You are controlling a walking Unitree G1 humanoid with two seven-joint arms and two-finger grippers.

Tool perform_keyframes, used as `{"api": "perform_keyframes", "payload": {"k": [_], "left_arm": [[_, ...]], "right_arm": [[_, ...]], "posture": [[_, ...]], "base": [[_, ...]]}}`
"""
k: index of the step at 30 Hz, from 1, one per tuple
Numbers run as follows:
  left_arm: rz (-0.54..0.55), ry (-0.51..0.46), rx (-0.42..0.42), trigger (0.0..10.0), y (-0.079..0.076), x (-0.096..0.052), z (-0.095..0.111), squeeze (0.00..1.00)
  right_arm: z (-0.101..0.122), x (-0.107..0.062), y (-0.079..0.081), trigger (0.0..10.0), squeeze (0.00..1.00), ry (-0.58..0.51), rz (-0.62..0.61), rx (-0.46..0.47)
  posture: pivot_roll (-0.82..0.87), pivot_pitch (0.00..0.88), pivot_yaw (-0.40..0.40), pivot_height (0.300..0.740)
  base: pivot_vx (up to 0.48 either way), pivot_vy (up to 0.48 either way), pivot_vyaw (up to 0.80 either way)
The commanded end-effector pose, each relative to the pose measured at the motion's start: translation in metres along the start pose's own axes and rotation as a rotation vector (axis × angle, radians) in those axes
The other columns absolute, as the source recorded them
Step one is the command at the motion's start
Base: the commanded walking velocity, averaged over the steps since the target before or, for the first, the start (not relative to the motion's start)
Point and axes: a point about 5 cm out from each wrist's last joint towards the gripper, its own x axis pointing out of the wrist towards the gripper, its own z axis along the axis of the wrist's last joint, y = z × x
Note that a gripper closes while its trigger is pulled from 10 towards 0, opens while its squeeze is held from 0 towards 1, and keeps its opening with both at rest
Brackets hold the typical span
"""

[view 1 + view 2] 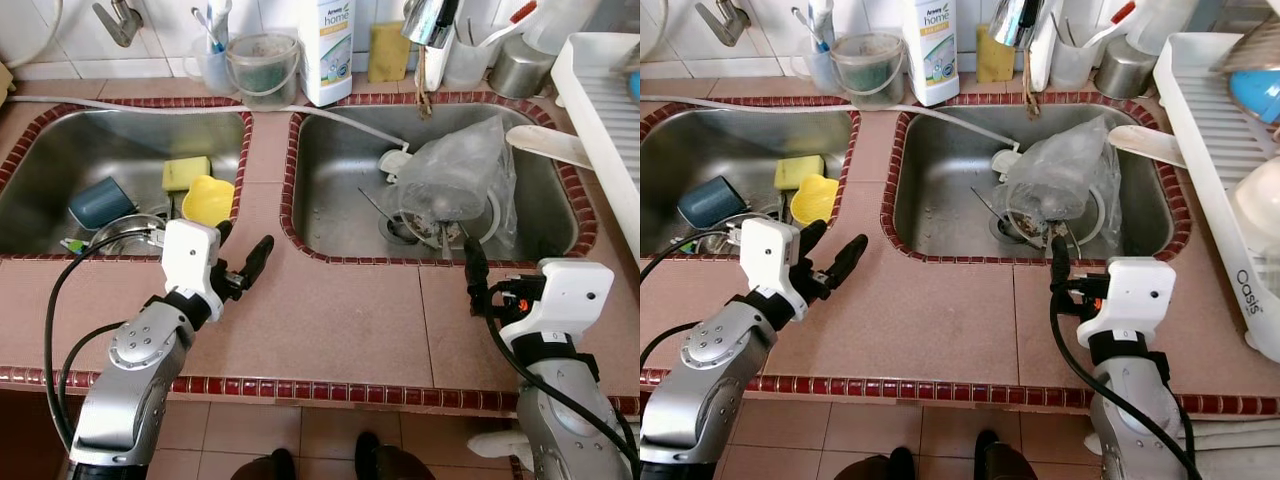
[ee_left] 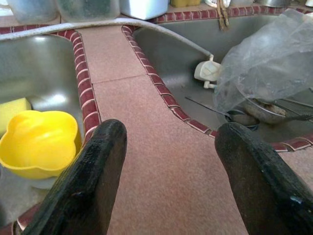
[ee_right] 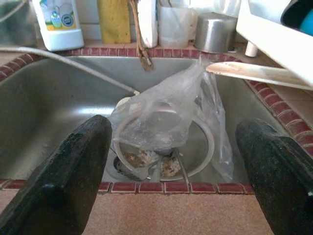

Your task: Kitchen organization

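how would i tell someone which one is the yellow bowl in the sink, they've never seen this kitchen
Start at the left basin of the double sink. Look to its near right corner, beside the tiled divider, just ahead of the open left gripper. The yellow bowl has a wavy, flower-shaped rim; the yellow sponge behind it is flat and rectangular, and the cup to its left is blue.

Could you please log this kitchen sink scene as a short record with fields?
Setting: tiled counter with two steel basins edged in red tile
Left basin: yellow flower-shaped plastic bowl, yellow sponge, dark blue cup lying on its side
Right basin: crumpled clear plastic bag over dirty dishes near the drain
Back ledge: white dish-soap bottle, steel cup
Right side: white dish rack
Left hand: open, above the counter by the left basin
Right hand: open, at the right basin's front edge, pointing at the bag
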Motion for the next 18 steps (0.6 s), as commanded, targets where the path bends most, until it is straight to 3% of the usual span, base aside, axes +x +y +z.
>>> {"api": "perform_keyframes", "payload": {"k": [1, 12, 18], "left_arm": [[-0.004, 0.000, -0.012, 10.0, 0.000, -0.004, 0.001, 0.00], [-0.116, -0.034, 0.029, 10.0, -0.013, -0.001, 0.015, 0.00], [-0.181, -0.053, 0.043, 10.0, -0.020, 0.009, 0.026, 0.00]], "right_arm": [[0.007, -0.002, 0.001, 10.0, 0.00, -0.032, 0.007, 0.016], [0.014, 0.006, 0.003, 10.0, 0.00, -0.056, -0.002, 0.035], [0.019, 0.014, 0.007, 10.0, 0.00, -0.077, 0.000, 0.031]], "posture": [[-0.10, 0.278, 0.056, 0.740], [-0.09, 0.256, 0.054, 0.740], [-0.10, 0.239, 0.059, 0.740]], "base": [[0.000, 0.000, 0.00], [0.000, 0.000, 0.00], [0.000, 0.000, 0.00]]}}
